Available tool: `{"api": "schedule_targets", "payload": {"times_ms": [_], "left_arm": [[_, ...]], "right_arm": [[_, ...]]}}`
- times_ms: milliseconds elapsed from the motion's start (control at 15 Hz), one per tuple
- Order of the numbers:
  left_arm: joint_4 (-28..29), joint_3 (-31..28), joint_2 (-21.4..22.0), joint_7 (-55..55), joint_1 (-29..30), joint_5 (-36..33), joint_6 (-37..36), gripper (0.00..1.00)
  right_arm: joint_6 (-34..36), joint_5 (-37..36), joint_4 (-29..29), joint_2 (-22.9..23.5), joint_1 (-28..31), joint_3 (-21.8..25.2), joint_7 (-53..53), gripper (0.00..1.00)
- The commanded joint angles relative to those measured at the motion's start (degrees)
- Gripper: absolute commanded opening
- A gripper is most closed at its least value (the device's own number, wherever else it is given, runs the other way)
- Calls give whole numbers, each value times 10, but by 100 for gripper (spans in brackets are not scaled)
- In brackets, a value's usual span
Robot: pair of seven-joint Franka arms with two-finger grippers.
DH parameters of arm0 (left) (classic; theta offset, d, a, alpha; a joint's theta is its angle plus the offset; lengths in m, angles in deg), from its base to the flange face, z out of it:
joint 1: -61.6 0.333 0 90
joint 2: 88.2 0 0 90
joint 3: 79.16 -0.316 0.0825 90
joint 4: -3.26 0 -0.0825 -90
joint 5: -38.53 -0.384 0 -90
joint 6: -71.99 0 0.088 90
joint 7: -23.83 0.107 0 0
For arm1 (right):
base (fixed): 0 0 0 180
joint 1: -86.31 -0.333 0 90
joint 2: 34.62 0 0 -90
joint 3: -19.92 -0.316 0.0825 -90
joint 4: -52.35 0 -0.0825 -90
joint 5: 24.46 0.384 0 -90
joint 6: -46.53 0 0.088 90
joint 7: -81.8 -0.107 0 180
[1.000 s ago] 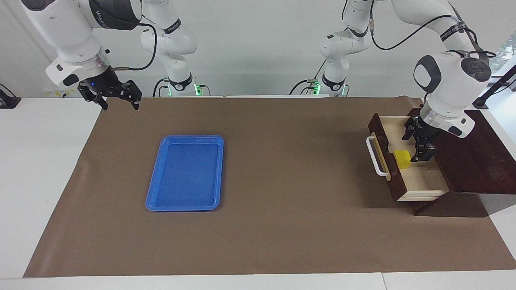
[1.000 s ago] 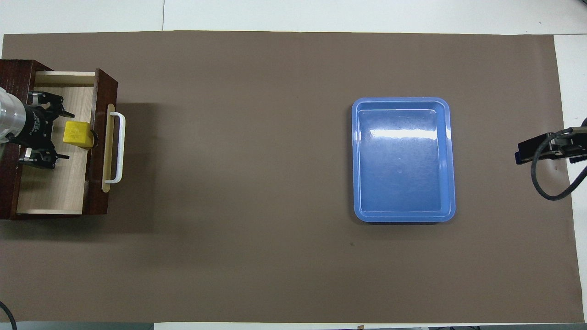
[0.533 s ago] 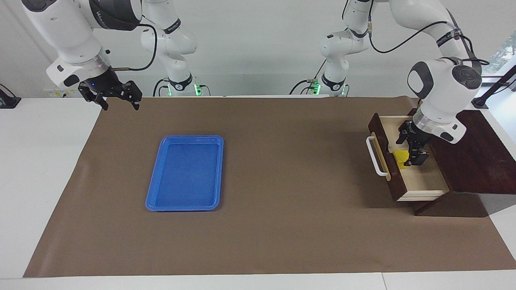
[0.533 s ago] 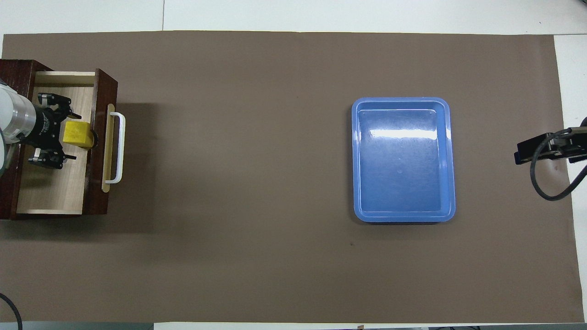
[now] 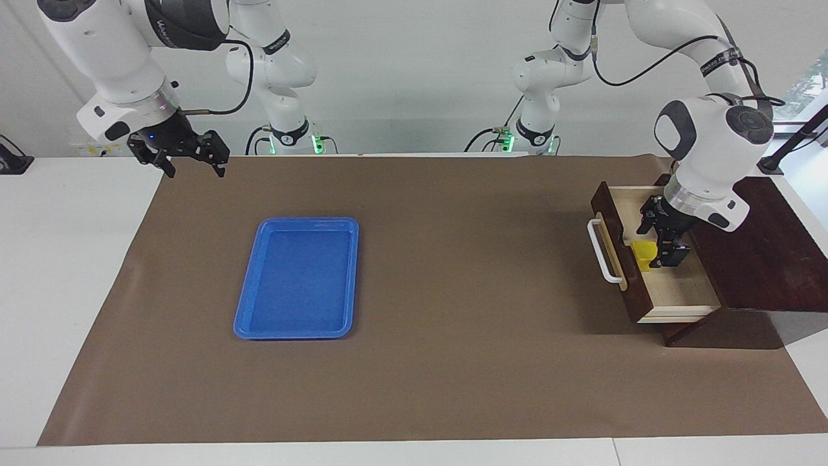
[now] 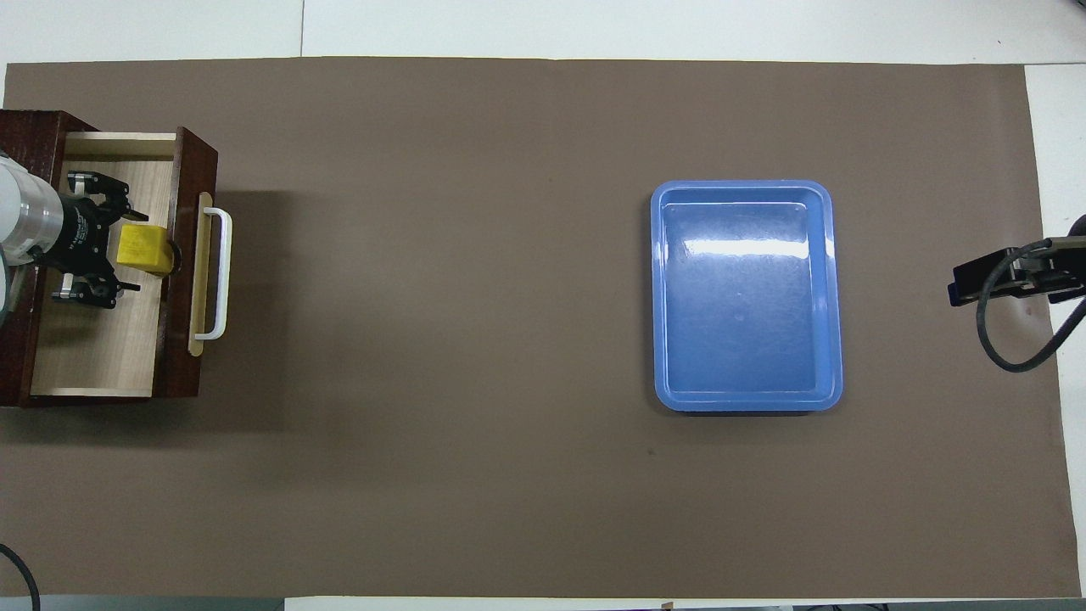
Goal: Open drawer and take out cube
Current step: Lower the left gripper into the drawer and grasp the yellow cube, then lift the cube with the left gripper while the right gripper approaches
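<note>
**Now the left gripper is down around the cube**

Just now the left gripper [image 5: 661,239] has hardly moved, and its two fingers still sit on either side of the yellow block. From above, one finger lies on the side of the cube farther from the robots and the other on the nearer side, and the gap between them has begun to narrow. I cannot say from where I stand whether the pads are pressing the faces yet; the block rests on the pale floor of the drawer [image 5: 679,294], tucked against the inside of the front board, directly under the wrist.

The drawer is pulled well out of its dark box [image 5: 770,259], its white handle [image 5: 601,252] pointing away from the gripper toward the blue tray [image 5: 299,278], which lies well apart on the brown mat [image 5: 453,362]. So the opening is done and the taking-out has reached the squeeze; a lift should follow once the grip is firm.

The right gripper [image 5: 187,158] waits with fingers spread, raised over the mat's edge at the right arm's end.
</note>
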Motion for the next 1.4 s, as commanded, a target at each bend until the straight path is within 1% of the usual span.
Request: {"api": "schedule_targets", "payload": {"times_ms": [0, 133, 200, 267, 333, 400, 467, 533, 667, 867, 933, 1000, 1067, 1200, 1267, 1333], "left_arm": [[13, -2, 5, 0, 2, 4, 14, 87], [12, -2, 4, 0, 2, 4, 14, 76], [11, -2, 4, -2, 1, 4, 15, 65], [10, -2, 3, -6, 2, 4, 15, 60], [8, -2, 3, -5, 2, 4, 15, 47], [4, -2, -1, -3, 1, 4, 11, 20], [3, -2, -1, -3, -1, 4, 9, 6], [-2, -2, -1, -2, -4, 4, 6, 0], [-38, -2, -9, -2, -5, 4, -29, 0], [-174, -1, -47, -1, -7, 4, -144, 0], [-198, 2, -49, -1, -7, 3, -167, 0], [-212, 5, -47, -2, -12, 2, -188, 0], [-223, 4, -43, -2, -31, 0, -211, 0], [-238, 3, -39, -7, -85, -36, -255, 0], [-243, 1, -37, -29, -110, -39, -276, 0], [-253, 4, -37, -65, -127, -39, -283, 0]], "right_arm": [[-15, 1, -25, -19, 6, -6, 5, 100], [-16, 5, -25, -19, 6, -6, 4, 100], [-18, 16, -28, -19, 6, -6, -3, 100], [-19, 22, -31, -19, 6, -5, -13, 100], [-21, 23, -32, -19, 6, -6, -29, 100], [-26, 27, -39, -21, 6, -6, -44, 100], [-27, 38, -46, -26, 6, -6, -55, 100], [-30, 53, -54, -26, 6, -5, -73, 100], [-38, 68, -66, -28, 4, -6, -118, 100], [-50, 102, -80, -25, -5, -7, -198, 100], [-52, 112, -80, -19, -9, -7, -230, 100], [-57, 126, -80, -9, -15, -7, -265, 100], [-67, 144, -80, -1, -24, -7, -305, 100], [-83, 183, -80, 23, -37, -7, -383, 100], [-97, 205, -80, 35, -49, -7, -420, 100], [-101, 222, -77, 42, -64, -7, -460, 100]]}}
